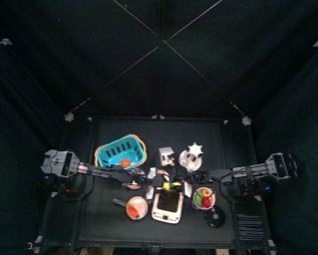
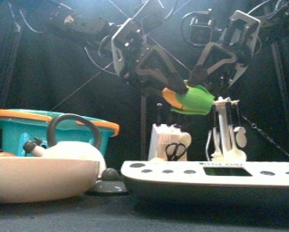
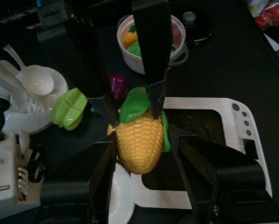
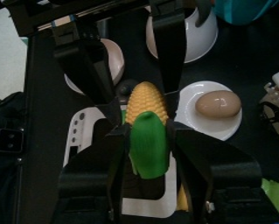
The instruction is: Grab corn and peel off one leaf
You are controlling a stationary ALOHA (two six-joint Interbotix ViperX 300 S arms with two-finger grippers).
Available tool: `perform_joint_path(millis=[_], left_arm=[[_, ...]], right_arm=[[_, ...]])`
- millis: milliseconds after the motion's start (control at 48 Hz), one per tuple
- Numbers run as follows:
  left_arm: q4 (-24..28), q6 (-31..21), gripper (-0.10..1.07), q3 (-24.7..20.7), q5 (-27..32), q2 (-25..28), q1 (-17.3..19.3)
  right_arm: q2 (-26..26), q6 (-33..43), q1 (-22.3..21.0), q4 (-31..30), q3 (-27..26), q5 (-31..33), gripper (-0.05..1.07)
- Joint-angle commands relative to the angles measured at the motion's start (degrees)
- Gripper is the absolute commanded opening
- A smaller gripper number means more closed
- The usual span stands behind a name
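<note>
Front view, nearest the camera: a white toy cooktop with a flat top, and beside it a cream bowl [image 2: 35, 178] with a kettle handle [image 2: 72, 127] behind. Further back, a blue basket [image 2: 38, 131] with an orange rim. Above the table the corn [image 2: 190, 98] hangs in mid-air between the two arms. Left gripper [image 3: 139, 144]: jaws wide, closed against the sides of the yellow cob, holding it. Right gripper [image 4: 149, 153]: jaws either side of a green leaf [image 4: 149, 149] at the opposite end of the cob; pinch on the leaf, cannot tell. Leaf lies against the cob. Below the corn, in the right wrist view, a white plate [image 4: 212, 124] carries a brown egg [image 4: 219, 105].
</note>
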Motion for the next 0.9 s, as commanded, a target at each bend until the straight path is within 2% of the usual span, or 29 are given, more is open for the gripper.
perform_joint_path(millis=[0,188,396,875], left_arm=[[0.2,-0.1,0.54,-1.8,-0.4,-0.5,0.1],[0.0,-0.1,0.54,-1.5,-0.4,-0.5,0.2],[0.0,-0.1,0.54,-1.2,-0.4,-0.5,0.1],[0.2,-0.1,0.54,-0.4,-0.4,-0.9,-0.2]], right_arm=[[-0.5,-0.1,-0.2,-0.1,-0.5,-0.2,0.62],[-1.1,-0.2,-0.4,-0.1,-0.4,-0.3,0.49],[-2.1,-0.1,-1.1,-0.1,0.2,-0.2,0.41],[-6.2,0.0,-2.2,0.1,3.0,-0.2,0.35]])
